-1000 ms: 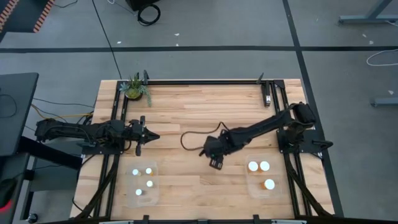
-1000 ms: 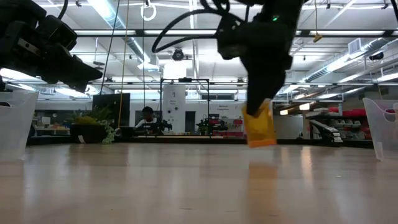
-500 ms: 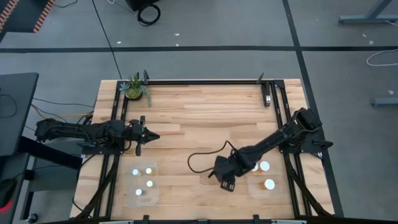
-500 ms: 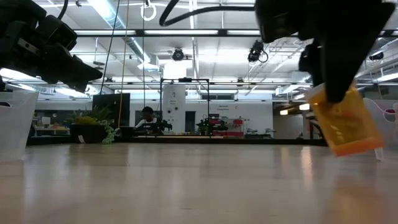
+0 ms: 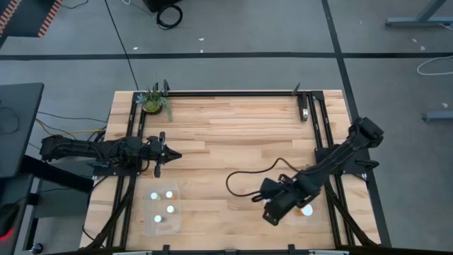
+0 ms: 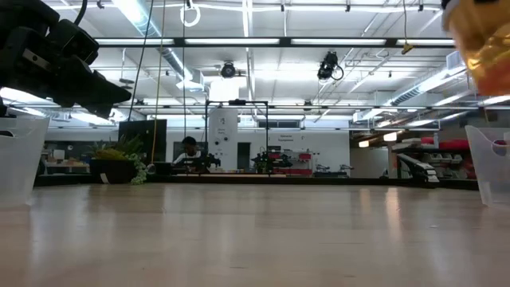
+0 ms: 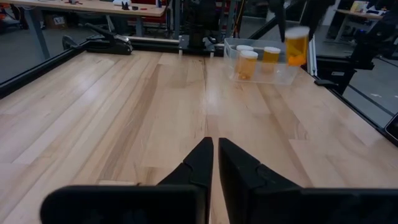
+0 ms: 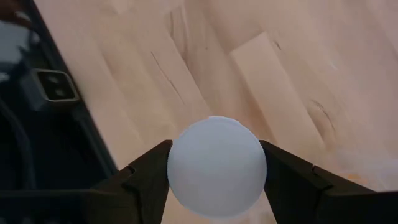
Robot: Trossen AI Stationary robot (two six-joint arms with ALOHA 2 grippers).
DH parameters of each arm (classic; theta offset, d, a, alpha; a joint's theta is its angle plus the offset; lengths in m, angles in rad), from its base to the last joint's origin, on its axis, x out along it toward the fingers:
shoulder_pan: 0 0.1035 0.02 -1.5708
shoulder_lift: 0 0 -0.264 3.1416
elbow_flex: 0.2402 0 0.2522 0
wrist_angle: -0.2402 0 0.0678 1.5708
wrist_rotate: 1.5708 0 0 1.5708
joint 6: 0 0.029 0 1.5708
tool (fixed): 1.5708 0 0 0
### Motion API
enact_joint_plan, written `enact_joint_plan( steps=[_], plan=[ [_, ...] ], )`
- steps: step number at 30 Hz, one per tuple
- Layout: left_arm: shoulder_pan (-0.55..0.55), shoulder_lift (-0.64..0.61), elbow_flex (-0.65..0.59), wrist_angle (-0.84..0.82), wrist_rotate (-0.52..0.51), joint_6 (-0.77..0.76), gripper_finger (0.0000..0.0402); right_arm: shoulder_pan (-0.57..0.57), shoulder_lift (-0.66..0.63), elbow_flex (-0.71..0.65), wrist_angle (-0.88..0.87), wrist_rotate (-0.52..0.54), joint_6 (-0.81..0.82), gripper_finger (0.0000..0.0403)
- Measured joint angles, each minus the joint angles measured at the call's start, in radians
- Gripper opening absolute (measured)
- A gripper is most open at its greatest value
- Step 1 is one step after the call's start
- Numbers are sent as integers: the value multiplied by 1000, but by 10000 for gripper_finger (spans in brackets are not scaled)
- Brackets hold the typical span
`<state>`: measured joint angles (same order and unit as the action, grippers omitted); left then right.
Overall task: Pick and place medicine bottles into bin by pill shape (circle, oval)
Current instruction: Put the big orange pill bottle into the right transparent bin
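Observation:
My right gripper (image 5: pixel 273 212) grips an orange medicine bottle with a white cap (image 8: pixel 216 167), held above the table beside the clear right bin (image 5: pixel 301 218). The bottle also shows in the left wrist view (image 7: pixel 296 45) and at the top right of the low view (image 6: pixel 486 40). The right bin holds orange bottles (image 7: pixel 248 63). The clear left bin (image 5: pixel 163 221) holds several white-capped bottles (image 5: pixel 169 209). My left gripper (image 5: pixel 170 155) is shut and empty at the table's left, above the wood. My right gripper pinches the bottle between its two fingers (image 8: pixel 148 172), one on either side just below the white cap (image 8: pixel 216 167). The fingers come from above, pointing down. The bottle hangs upright below them, clear of the table.
A green potted plant (image 5: pixel 153 101) stands at the far left corner. Black frame rails (image 5: pixel 233 93) run along the table's far edge and both sides. A black cable (image 5: pixel 244 180) trails from my right arm over the middle of the table. Bare wood lies between the two bins.
My right gripper has carried the orange bottle from the table's middle toward the near edge and the right, up to the right bin. The bottle has stayed upright and clear of the table and now stands higher in the low view.

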<state>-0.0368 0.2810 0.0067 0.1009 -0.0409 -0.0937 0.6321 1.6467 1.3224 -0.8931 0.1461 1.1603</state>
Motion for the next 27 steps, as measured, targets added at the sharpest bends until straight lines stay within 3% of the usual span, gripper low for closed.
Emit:
enact_joint_plan(
  steps=[7, 17, 20, 27],
  plan=[
    [0, 0, 0, 0, 0, 0, 31, 102, -102, 0, -131, 101, 208, 232],
    [0, 0, 0, 0, 0, 0, 32, 266, -117, -2, -296, 146, 499, 232],
    [0, 0, 0, 0, 0, 0, 36, 298, -113, -3, -331, 196, 552, 232],
    [0, 0, 0, 0, 0, 0, 28, 321, -64, -3, -369, 200, 587, 232]
  ],
)
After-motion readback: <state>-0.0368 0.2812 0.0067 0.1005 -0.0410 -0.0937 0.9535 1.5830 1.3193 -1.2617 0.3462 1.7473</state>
